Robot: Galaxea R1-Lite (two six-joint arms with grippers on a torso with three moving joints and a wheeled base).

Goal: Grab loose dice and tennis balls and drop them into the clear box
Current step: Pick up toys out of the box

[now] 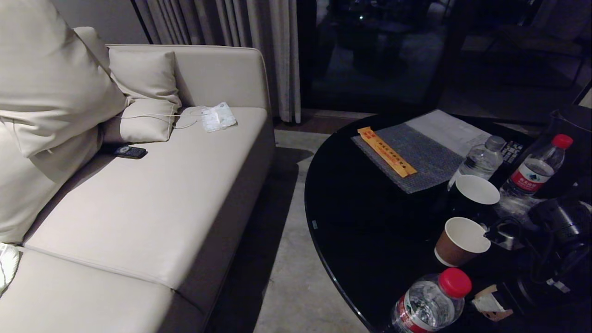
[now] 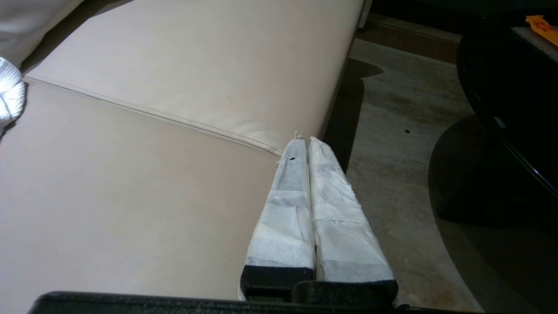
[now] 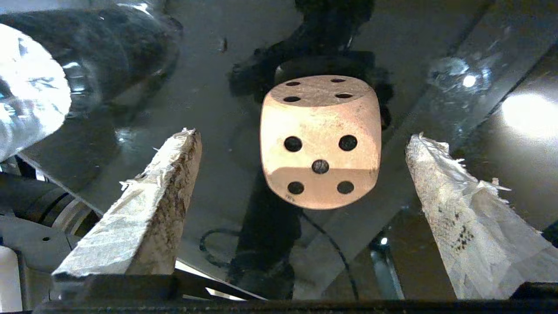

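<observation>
1. White tape wraps both fingers (image 3: 144,205) of the right hand (image 3: 305,139), and they stand wide apart, gripping nothing.
2. The beige die (image 3: 320,141) sits between them on the shiny black worktop (image 3: 209,109), touching neither finger. Five pips face the camera.
3. A clear bottle (image 3: 30,87) stands near the die.
4. The left hand (image 2: 303,141) is clenched with nothing in it, hanging over the front edge of the beige sofa (image 2: 152,131).
5. Farther out on the worktop stand paper cups (image 1: 460,240) and red-capped water bottles (image 1: 430,300).
</observation>
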